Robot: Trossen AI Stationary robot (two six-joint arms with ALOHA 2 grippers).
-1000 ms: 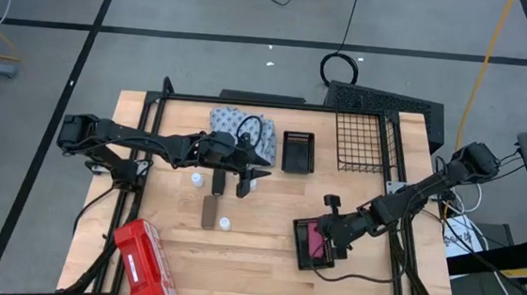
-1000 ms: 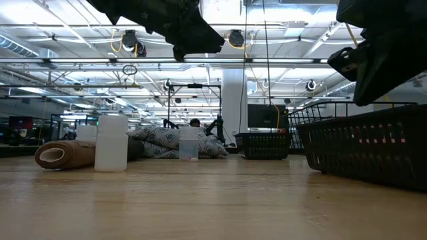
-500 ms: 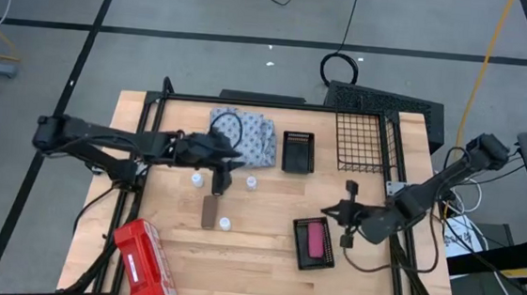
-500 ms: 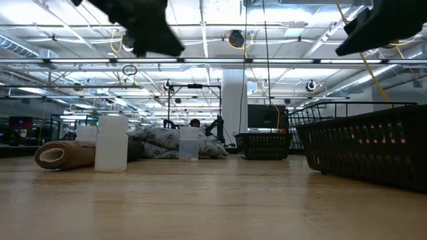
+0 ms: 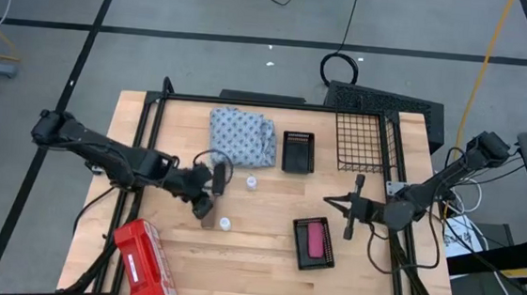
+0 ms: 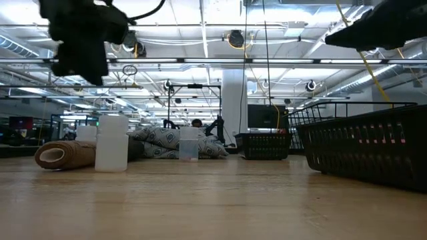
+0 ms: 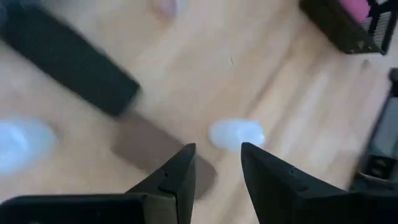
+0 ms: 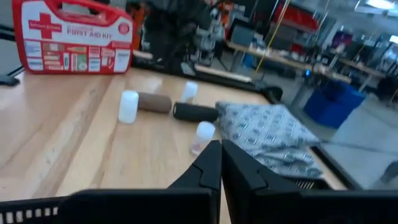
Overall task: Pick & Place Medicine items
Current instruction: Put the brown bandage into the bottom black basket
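Note:
My left gripper (image 5: 205,192) (image 7: 217,149) hovers open over the table's middle left, touching nothing. Beneath it lies the brown tube (image 5: 209,211) (image 8: 154,102), with the black tube (image 5: 219,175) (image 7: 68,62) just beyond it. A white bottle (image 5: 225,224) (image 7: 236,132) stands ahead of the fingertips and another white bottle (image 5: 252,181) toward the far side. A third bottle (image 8: 129,106) shows in the right wrist view. The pink-red tube (image 5: 314,239) lies in a black tray (image 5: 329,252). My right gripper (image 5: 327,202) (image 8: 220,146) hangs shut and empty above the table, on the far side of that tray.
A large red first-aid case (image 5: 144,261) lies at the near left corner. The blue-white cloth (image 5: 243,134) sits at the far middle, beside a small black tray (image 5: 297,151) and a wire basket (image 5: 368,142). Bare wood stretches between the tubes and the pink-red tube's tray.
My left gripper has swung from beside the cloth toward the table's left and near edge, ending above the brown tube. My right gripper has drawn back from the tray with the pink-red tube, toward the right and far edge. The tubes and bottles have stayed put.

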